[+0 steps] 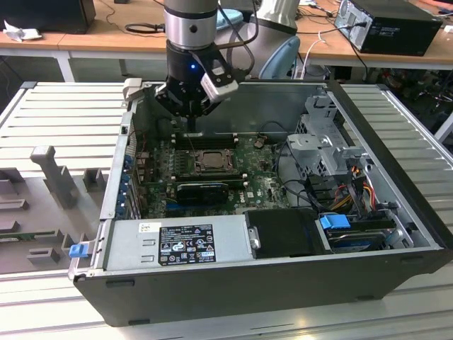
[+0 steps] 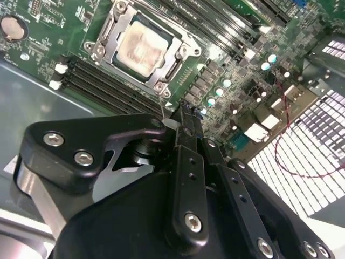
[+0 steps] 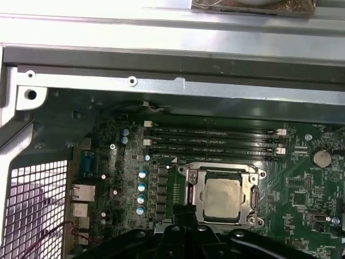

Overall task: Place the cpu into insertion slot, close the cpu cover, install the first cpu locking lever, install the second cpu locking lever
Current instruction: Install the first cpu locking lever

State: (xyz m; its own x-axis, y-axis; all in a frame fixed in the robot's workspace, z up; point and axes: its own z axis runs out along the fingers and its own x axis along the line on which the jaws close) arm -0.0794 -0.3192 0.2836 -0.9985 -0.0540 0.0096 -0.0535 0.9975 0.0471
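I judge the locking stage in hand — the cpu (image 2: 141,47) sits in the insertion slot (image 2: 159,86), cpu cover (image 2: 110,32) down. The gripper (image 2: 183,110) hovers just beside its far side, jaws pinched narrow, empty — latching calls for fine tip placement.

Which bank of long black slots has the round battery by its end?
The bank between socket and case wall; the battery sits just past its white clips. The other bank lies across the socket.

1. This is a robotics and electronics lab.
2. An open dark-grey metal computer tower case (image 1: 248,283) lies on a ribbed grey metal workbench (image 1: 64,113).
3. Behind the case, long wooden desks (image 1: 78,39) carry a black desktop computer box (image 1: 389,25) and loose black cables (image 1: 145,28).
4. A silver-and-black robot arm (image 1: 190,28) hangs above the case.
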